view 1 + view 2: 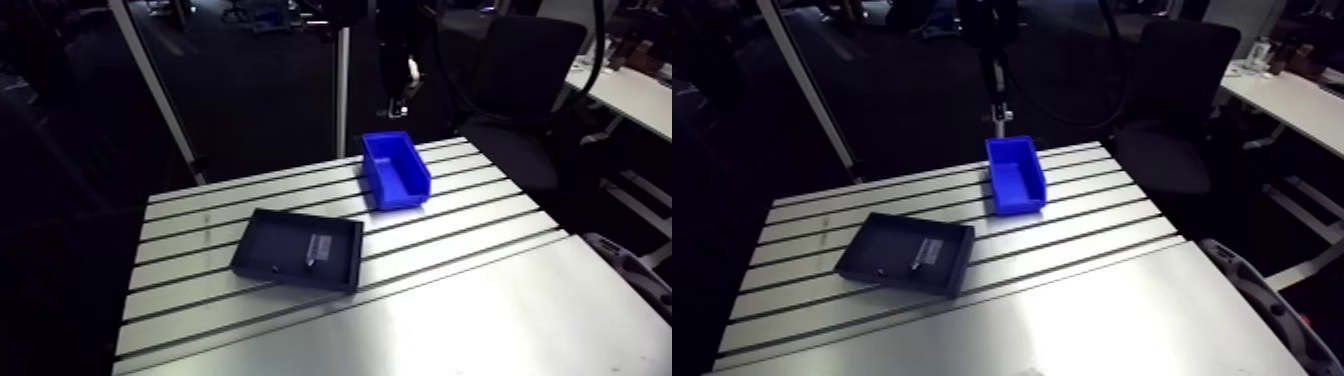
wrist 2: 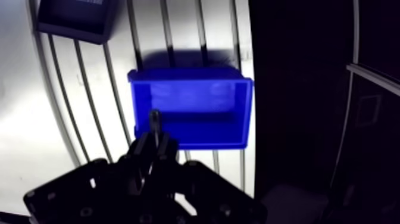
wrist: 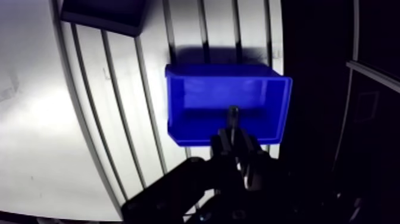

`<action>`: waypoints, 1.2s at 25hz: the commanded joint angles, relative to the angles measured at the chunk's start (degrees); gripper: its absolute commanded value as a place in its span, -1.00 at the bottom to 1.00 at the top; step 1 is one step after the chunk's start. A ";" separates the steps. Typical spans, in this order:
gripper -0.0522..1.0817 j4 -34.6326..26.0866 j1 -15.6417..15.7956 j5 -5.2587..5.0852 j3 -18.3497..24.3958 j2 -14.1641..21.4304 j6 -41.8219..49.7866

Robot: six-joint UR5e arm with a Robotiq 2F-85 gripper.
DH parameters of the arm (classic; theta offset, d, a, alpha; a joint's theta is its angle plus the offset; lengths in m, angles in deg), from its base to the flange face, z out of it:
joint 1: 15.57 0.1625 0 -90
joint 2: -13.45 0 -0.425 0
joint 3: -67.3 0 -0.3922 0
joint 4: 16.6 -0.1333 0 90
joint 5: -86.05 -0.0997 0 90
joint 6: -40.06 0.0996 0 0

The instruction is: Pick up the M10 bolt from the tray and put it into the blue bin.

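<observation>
table: slotted aluminium, takes up the whole lower half of the arm view

tray: dark and shallow, left of centre in the arm view, lying flat across the slots. There's a pale patch and some thin little thing inside, maybe a label and a leftover part, too small to call.

bin: blue, open top, just right of centre and higher in the frame than the tray. It's near the tray but not touching it.

gripper: seen in the wrist view, both fingers clamped on the bolt, hanging over the bin's near wall

bolt: pinched between the fingertips, so it's out of the tray. The dark shank pokes out ahead of them over the bin's open inside.
</observation>
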 commanded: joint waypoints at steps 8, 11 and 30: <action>0.99 4.42 -2.29 -0.55 -2.37 -5.08 0.55; 0.99 5.22 -2.29 -0.46 -2.63 -6.31 0.64; 0.98 9.88 -2.11 0.24 -2.63 -14.05 4.24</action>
